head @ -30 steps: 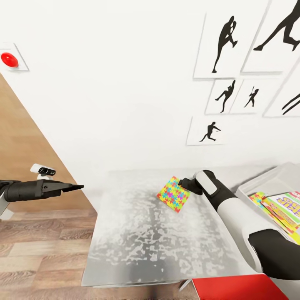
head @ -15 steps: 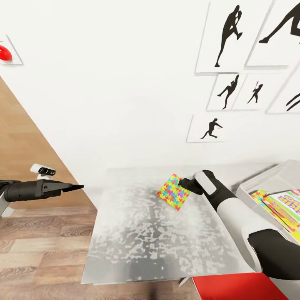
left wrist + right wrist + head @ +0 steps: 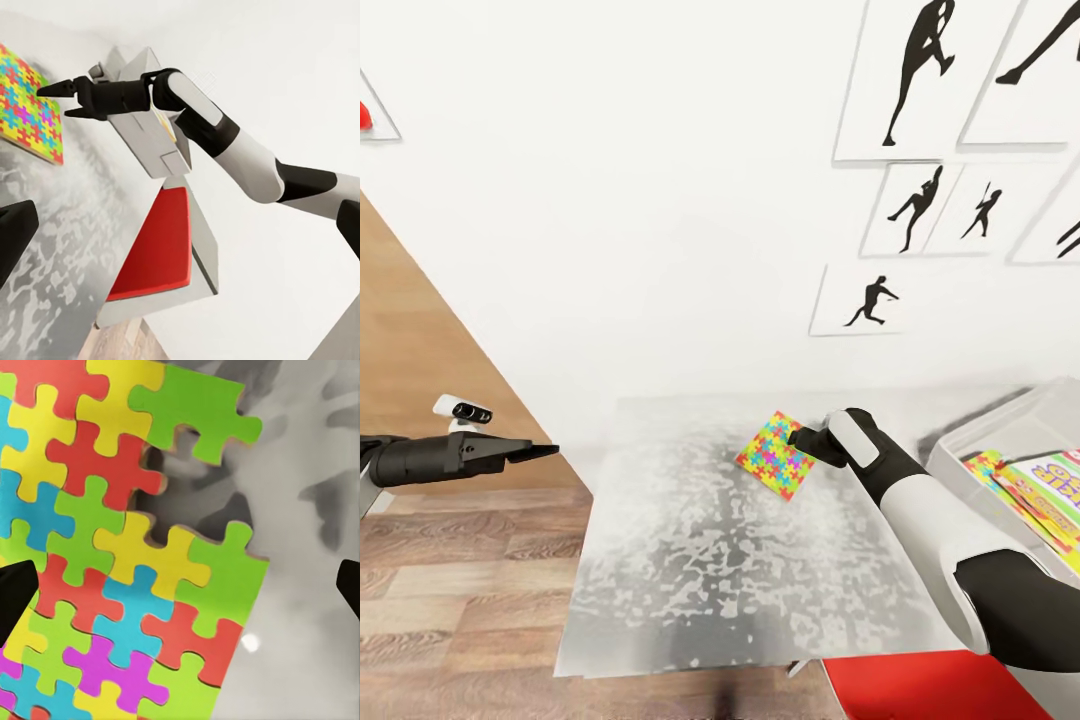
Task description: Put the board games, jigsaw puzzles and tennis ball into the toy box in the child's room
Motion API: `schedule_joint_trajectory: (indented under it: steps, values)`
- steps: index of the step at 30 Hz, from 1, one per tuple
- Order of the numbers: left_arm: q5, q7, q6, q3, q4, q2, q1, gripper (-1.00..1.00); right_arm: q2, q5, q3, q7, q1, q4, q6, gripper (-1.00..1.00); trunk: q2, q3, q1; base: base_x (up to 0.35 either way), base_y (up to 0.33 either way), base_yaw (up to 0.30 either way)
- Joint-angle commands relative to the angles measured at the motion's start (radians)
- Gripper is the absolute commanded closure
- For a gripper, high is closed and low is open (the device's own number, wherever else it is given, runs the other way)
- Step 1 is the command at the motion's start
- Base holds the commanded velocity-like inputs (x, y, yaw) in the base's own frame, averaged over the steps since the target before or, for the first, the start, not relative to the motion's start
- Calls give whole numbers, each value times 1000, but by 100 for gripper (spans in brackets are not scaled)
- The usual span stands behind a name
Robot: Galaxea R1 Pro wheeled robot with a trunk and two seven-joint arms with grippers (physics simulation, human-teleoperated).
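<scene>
Jigsaw puzzle (image 3: 776,454) lies flat on the table (image 3: 690,580) in the head view, your right hand (image 3: 796,438) at its far-right edge and the toy box (image 3: 1000,440) further right. Your left hand (image 3: 545,452), off the table's left side, is open. From the left wrist, the right hand (image 3: 56,101) shows parted fingers beside the puzzle (image 3: 26,105). From the right wrist, the puzzle (image 3: 112,555) sits between open fingertips (image 3: 15,592). It looks thin, light and bendy, so pinch one edge.

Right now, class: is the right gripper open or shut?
Open: the right gripper shows spread fingers beside the jigsaw puzzle, which lies on the table.
</scene>
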Motion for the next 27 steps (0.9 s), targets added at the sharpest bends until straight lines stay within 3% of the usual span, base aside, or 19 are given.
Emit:
schedule_joint_trajectory:
  steps: [1,18,27]
  values:
    - [1,-5,11,-3,1,1,-1,-100,-2,-10,8,-9,-1,-2,1,-100,-2,-3,1,0,0,0]
    - [1,-5,11,-3,1,1,-1,-100,-5,-9,7,-10,-1,-2,-4,-100,-2,-6,1,0,6,0]
    - [1,-5,11,-3,1,1,-1,-100,-3,-9,8,-9,-1,-2,-5,-100,-2,-6,1,0,201,0]
